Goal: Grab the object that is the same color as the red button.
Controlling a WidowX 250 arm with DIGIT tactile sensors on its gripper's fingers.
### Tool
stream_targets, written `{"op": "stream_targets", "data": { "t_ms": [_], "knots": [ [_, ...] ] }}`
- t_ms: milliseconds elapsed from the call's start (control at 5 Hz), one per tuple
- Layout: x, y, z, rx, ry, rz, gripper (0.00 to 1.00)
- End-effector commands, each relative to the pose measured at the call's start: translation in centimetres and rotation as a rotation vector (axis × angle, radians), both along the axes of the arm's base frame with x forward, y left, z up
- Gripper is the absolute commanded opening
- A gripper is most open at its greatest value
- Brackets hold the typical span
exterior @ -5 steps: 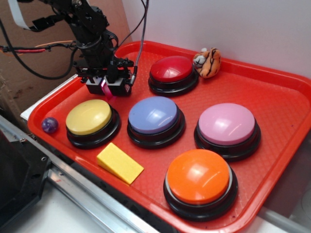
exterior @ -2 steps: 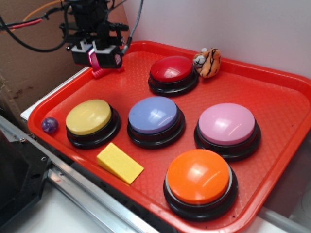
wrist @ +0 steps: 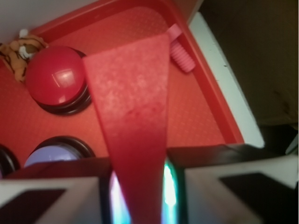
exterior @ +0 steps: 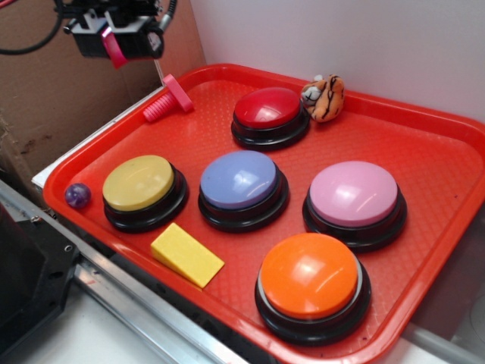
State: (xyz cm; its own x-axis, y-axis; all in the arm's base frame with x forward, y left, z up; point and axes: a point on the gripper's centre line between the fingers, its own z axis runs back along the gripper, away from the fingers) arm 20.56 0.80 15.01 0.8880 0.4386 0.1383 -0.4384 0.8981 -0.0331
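Holding small red wedge-shaped block [wrist: 133, 121] aloft, black gripper [exterior: 117, 38] had jaws clamped on it. Grab looked complete; next only needed steady grip, clear of red plastic tray [exterior: 447, 189].

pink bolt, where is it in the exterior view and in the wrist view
Exterior: the pink bolt lies at the tray's far left corner, left of the red button.
Wrist: the same bolt sits at top centre-right against the tray rim, just right of the red wedge held in the hand.
Shared landmark: the red button.
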Motion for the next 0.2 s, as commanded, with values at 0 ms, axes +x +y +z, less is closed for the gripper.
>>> {"op": "stream_targets", "data": {
  "t_ms": [0],
  "knots": [
    [-0.02, 1.27, 2.54, 0.014, -0.069, 0.065, 0.0]
  ]
}}
